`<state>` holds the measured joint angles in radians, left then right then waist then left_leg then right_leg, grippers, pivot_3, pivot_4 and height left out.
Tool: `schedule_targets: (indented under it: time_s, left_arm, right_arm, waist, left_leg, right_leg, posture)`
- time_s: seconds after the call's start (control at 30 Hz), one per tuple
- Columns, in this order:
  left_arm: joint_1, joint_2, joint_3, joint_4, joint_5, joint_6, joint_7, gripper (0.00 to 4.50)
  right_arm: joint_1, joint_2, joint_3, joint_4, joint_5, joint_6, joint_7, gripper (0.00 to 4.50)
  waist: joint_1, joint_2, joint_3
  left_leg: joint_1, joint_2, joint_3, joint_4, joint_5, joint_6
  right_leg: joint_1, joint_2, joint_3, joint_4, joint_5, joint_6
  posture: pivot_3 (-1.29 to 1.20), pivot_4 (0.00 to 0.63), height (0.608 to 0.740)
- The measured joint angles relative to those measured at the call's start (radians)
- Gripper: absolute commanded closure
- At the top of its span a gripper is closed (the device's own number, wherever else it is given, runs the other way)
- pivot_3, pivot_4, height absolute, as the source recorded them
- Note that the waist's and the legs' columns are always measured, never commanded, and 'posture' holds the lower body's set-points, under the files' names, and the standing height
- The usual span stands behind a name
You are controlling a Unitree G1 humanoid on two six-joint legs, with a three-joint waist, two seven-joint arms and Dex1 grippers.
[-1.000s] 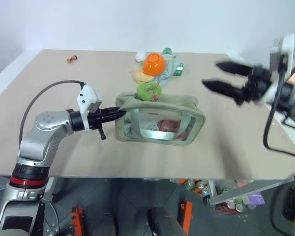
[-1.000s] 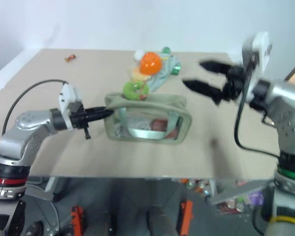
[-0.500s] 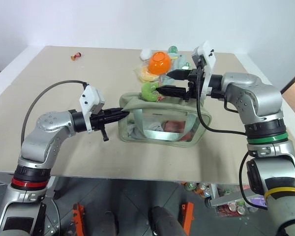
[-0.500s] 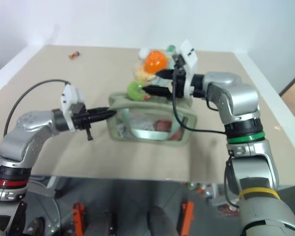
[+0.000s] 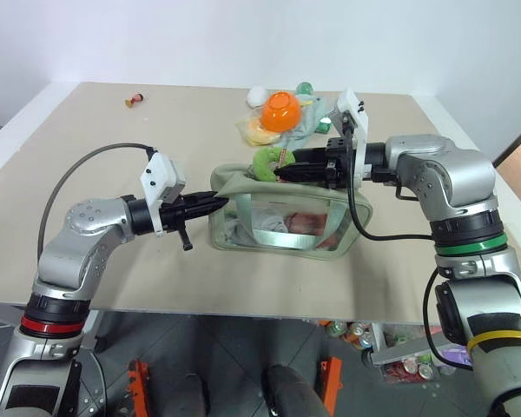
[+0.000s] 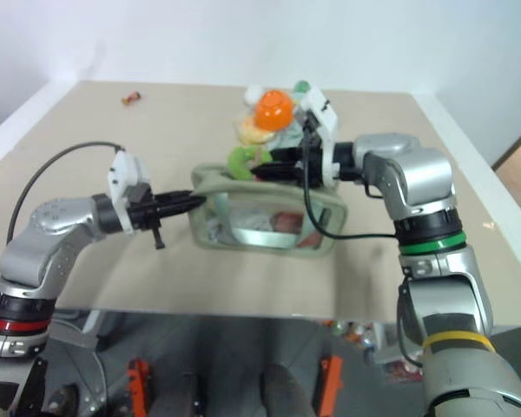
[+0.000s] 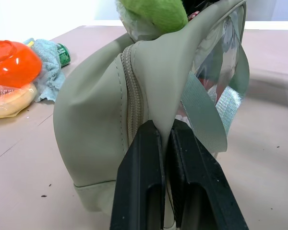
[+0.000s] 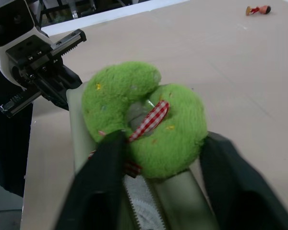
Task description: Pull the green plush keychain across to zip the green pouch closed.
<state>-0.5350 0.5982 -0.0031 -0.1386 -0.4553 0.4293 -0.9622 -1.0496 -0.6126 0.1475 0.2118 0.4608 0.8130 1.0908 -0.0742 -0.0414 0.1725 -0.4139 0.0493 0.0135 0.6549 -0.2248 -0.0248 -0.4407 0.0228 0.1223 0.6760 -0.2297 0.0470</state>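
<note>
The green pouch [image 5: 282, 221] stands on the table in front of me, with clear window sides and its zipper running along the top. My left gripper [image 5: 215, 202] is shut on a fold of fabric at the pouch's left end, seen close in the left wrist view [image 7: 164, 132]. The green plush keychain [image 5: 265, 161], a fuzzy lime ring with a red checked ribbon, sits on top near that same end. My right gripper [image 5: 285, 172] reaches in from the right. Its two fingers are closing on either side of the keychain [image 8: 144, 120].
Behind the pouch lie an orange bowl [image 5: 278, 109] on a yellow item, a mint cloth [image 5: 311, 113] and a white ball [image 5: 257, 92]. A small red figure [image 5: 135, 100] lies at the far left. The table's front edge runs just below the pouch.
My right arm swung in from the right and came down to the keychain. Its fingers went from wide open to half closed around the plush. The left gripper held still.
</note>
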Motion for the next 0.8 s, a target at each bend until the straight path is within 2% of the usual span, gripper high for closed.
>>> schedule_targets:
  time_s: [0.03, 0.07, 0.47, 0.63, 0.8]
  left_arm:
    - [0.0, 0.0, 0.0, 0.0, 0.003, -0.002, 0.0, 4.5]
    - [0.0, -0.001, -0.001, 0.001, 0.008, -0.01, -0.001, 4.5]
    - [-0.002, -0.004, -0.001, 0.004, 0.012, -0.014, -0.004, 4.5]
    - [-0.006, -0.001, 0.0, 0.014, 0.013, -0.013, -0.003, 4.5]
    - [-0.013, 0.002, 0.001, 0.034, 0.015, -0.017, -0.005, 4.5]
  right_arm:
    - [0.0, 0.0, 0.0, 0.0, -0.004, 0.0, 0.0, 3.9]
    - [0.0, 0.0, 0.0, -0.001, -0.009, -0.001, 0.0, 4.49]
    - [0.015, -0.029, -0.029, -0.003, -0.013, -0.054, 0.004, 4.49]
    - [0.028, -0.122, -0.124, -0.004, -0.012, -0.109, 0.017, 4.49]
    - [0.135, -0.198, -0.167, -0.044, -0.012, -0.127, 0.026, 4.49]
  waist:
    - [0.0, 0.0, 0.0]
    - [0.0, 0.0, 0.0]
    - [0.002, 0.0, 0.0]
    - [0.001, 0.001, 0.0]
    - [0.001, 0.001, 0.0]
  left_leg:
    - [0.0, 0.0, 0.0, 0.0, 0.0, 0.0]
    - [0.0, 0.0, 0.0, 0.0, 0.0, 0.0]
    - [-0.001, 0.0, -0.001, 0.0, 0.0, 0.0]
    - [-0.001, -0.002, -0.001, 0.0, 0.0, 0.0]
    - [0.0, -0.001, -0.001, 0.0, 0.0, 0.0]
  right_leg:
    - [0.0, 0.0, 0.0, 0.0, 0.0, 0.0]
    - [0.0, 0.0, 0.0, 0.0, 0.0, 0.0]
    - [0.0, 0.0, -0.001, 0.0, 0.0, 0.0]
    - [0.0, -0.002, -0.001, 0.0, 0.0, 0.0]
    - [0.0, -0.002, -0.001, 0.0, -0.002, 0.002]
  posture:
    - [0.0, 0.15, 0.74]
    - [0.0, 0.15, 0.74]
    - [0.0, 0.15, 0.74]
    - [0.0, 0.15, 0.74]
    - [0.0, 0.15, 0.74]
